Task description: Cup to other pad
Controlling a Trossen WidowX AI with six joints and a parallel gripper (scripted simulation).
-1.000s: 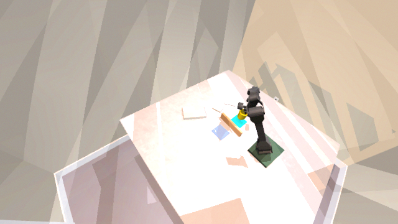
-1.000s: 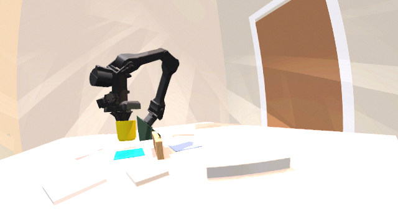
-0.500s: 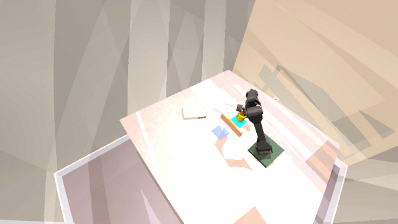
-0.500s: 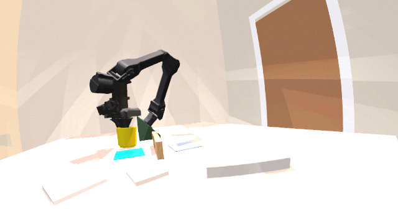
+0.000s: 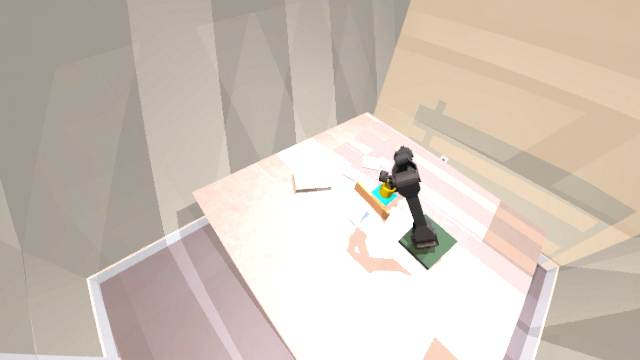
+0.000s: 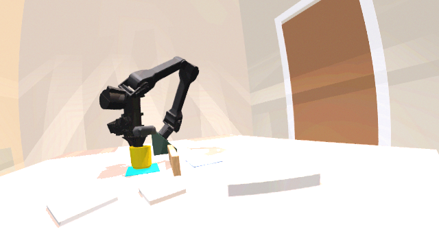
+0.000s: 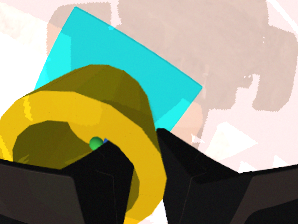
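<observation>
The yellow cup (image 5: 386, 190) (image 6: 140, 157) (image 7: 100, 82) is upright over the cyan pad (image 5: 385, 201) (image 6: 142, 171) (image 7: 135, 55). Its base is on or very close above the pad; I cannot tell if they touch. My gripper (image 6: 138, 144) (image 7: 145, 136) is shut on the cup's wall, one finger inside and one outside. A green marble (image 7: 95, 143) and a sliver of a blue one show inside the cup; the finger hides the rest. The other pad, pale blue (image 5: 364, 216) (image 6: 207, 164), lies across the wooden barrier, washed out by glare.
The upright wooden barrier (image 5: 371, 201) (image 6: 175, 161) stands between the two pads, close beside the cup. Flat white slabs (image 6: 82, 208) (image 6: 162, 191) and a longer white block (image 6: 274, 185) lie on the table. The arm's base stands on a dark green plate (image 5: 447, 241).
</observation>
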